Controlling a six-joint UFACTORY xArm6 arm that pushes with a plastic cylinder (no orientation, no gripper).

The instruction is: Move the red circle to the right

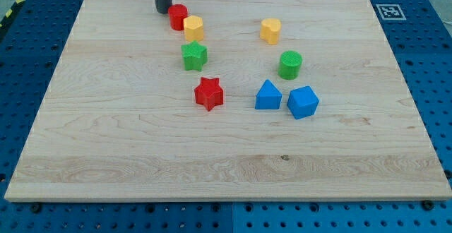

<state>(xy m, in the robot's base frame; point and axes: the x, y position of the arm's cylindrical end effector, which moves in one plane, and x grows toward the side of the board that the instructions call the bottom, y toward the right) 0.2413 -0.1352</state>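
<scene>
The red circle (177, 16) stands near the board's top edge, left of centre. A yellow hexagon block (193, 27) touches it on its lower right side. My tip (162, 11) is the lower end of a dark rod coming down from the view's top. It rests on the board just left of the red circle, very close to it or touching.
A green star (194, 55) and a red star (209, 93) lie below the yellow hexagon. To the right are a yellow heart-like block (270, 30), a green circle (289, 64), a blue triangle (268, 95) and a blue cube-like block (303, 102). The wooden board (106, 155) lies on a blue perforated table.
</scene>
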